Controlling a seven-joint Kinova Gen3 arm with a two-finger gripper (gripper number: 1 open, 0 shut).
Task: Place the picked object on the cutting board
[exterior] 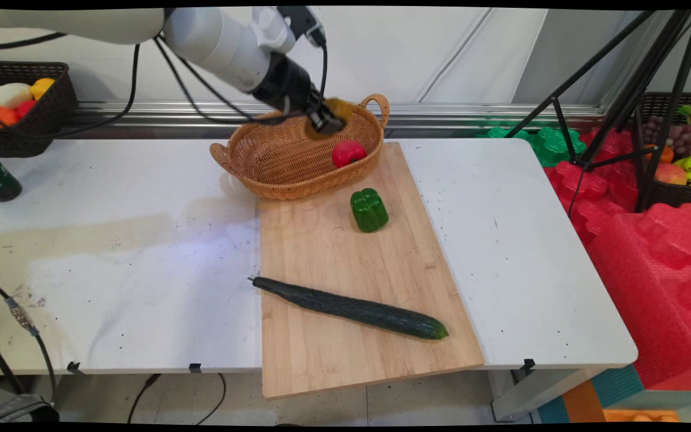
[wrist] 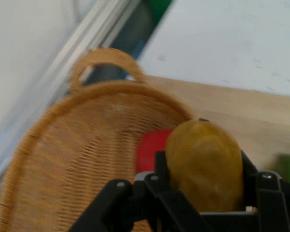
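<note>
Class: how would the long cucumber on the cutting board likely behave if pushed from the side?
The cucumber is long and round, so it would probably roll across the flat cutting board. Its straight shape suggests it is stiff, not floppy. Its glossy skin may be slippery. Pushed near one end, it would likely pivot instead.

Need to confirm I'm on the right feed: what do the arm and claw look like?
White, rounded arm links end in a black wrist section. The claw is black, with two fingers on a jointed black linkage with silver pivot pins. Black cables hang from the arm.
</note>
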